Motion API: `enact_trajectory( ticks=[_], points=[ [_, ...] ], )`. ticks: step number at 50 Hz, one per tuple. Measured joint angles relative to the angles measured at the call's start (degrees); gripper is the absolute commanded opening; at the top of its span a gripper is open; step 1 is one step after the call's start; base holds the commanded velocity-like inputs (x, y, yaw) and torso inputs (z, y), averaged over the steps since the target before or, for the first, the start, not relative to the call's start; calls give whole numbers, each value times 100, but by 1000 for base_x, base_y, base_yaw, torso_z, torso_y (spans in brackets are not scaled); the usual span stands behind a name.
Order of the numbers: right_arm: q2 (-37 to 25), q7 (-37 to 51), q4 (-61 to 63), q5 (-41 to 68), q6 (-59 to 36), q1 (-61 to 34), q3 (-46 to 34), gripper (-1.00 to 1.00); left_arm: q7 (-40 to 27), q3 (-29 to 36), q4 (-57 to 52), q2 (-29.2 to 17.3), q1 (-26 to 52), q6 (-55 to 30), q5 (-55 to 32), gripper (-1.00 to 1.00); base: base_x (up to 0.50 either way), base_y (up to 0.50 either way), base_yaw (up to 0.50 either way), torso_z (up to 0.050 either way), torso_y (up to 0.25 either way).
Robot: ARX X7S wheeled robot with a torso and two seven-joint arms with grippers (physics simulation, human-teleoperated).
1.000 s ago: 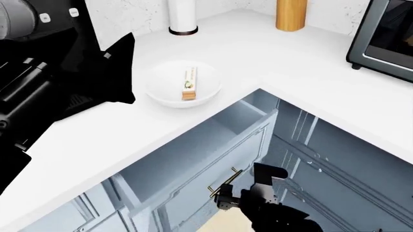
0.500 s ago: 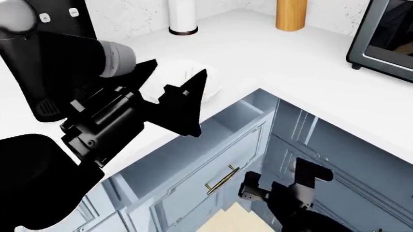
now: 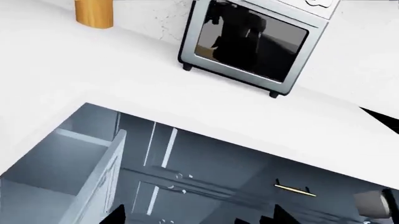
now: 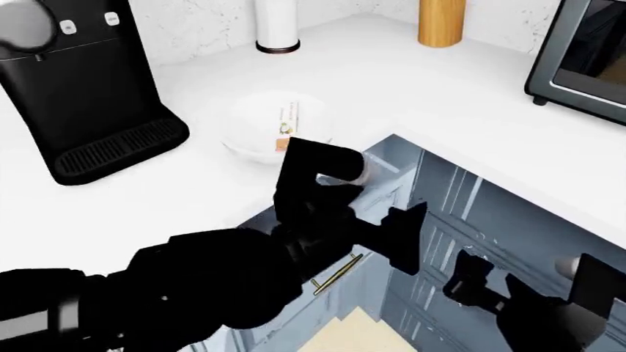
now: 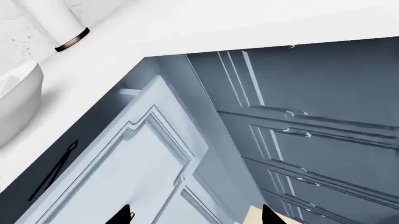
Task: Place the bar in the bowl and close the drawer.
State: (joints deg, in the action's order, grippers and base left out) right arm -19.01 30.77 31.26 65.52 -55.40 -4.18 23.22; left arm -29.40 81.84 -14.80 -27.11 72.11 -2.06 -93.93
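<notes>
The bar (image 4: 286, 125) lies inside the white bowl (image 4: 256, 139) on the counter; the bowl's side (image 5: 16, 105) also shows in the right wrist view. The pale blue-grey drawer (image 4: 389, 163) stands open below the counter's inner corner, and its inside (image 3: 59, 163) and outer face (image 5: 146, 158) show in the wrist views. My left gripper (image 4: 404, 240) hangs open in front of the drawer, its fingertips (image 3: 116, 216) wide apart and empty. Lower right, away from the drawer, my right gripper (image 4: 531, 280) is open and holds nothing, fingertips (image 5: 272, 216) spread.
A black coffee machine (image 4: 83, 95) stands left of the bowl. A white cylinder (image 4: 277, 26) and a wooden cylinder (image 4: 441, 22) are at the back, a toaster oven (image 3: 252, 42) at the right. A brass handle (image 4: 338, 273) sits on a cabinet front below.
My left arm has swung from above the counter and bowl down to the front of the drawer. My right gripper has drifted to the right, away from the brass handle.
</notes>
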Motion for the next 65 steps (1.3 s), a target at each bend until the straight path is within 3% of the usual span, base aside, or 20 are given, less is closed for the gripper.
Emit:
enact_trajectory(
  ticks=[19, 27, 42, 65],
  points=[
    [-284, 275, 679, 655, 162, 578, 1067, 100, 1244, 673, 2582, 1764, -454, -394, 84, 100, 0, 0, 0, 0, 0],
    [-392, 400, 928, 957, 260, 853, 1578, 100, 1755, 831, 3637, 2282, -742, -520, 272, 100, 0, 0, 0, 0, 0],
    [-454, 522, 1246, 1313, 380, 1171, 2080, 100, 2342, 807, 4856, 2617, -1331, -763, 842, 100, 0, 0, 0, 0, 0],
    [-423, 571, 1382, 1451, 422, 1233, 2054, 100, 2853, 611, 6214, 2711, -1509, -780, 985, 100, 0, 0, 0, 0, 0]
  ],
)
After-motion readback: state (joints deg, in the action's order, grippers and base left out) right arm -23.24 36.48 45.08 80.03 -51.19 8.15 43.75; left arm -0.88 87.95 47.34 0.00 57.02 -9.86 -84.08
